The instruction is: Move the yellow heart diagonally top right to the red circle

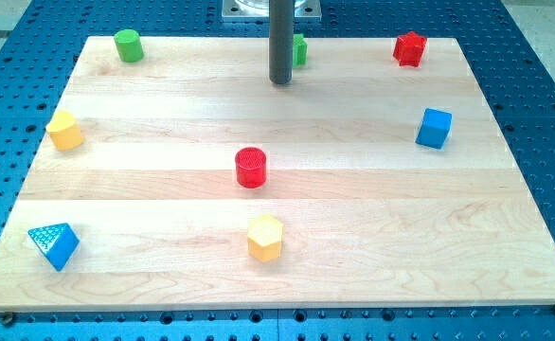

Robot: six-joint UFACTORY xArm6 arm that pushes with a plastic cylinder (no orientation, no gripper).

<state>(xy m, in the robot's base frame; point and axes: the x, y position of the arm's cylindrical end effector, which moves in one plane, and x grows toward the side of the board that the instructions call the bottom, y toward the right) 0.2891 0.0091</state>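
The yellow heart (pixel 64 131) lies near the board's left edge. The red circle (pixel 250 167), a short cylinder, stands near the board's middle, well to the right of the heart and slightly lower in the view. My tip (pixel 279 83) is at the end of the dark rod near the view's top centre. It is above the red circle and far to the right of the heart, touching no block.
A yellow hexagon (pixel 265 237) sits just below the red circle. A blue triangle (pixel 54 244) is at the bottom left and a green cylinder (pixel 128 44) at the top left. A green block (pixel 299 49) is partly hidden behind the rod. A red star (pixel 410 48) and a blue cube (pixel 434 128) are at the right. All sit on the wooden board (pixel 372 237).
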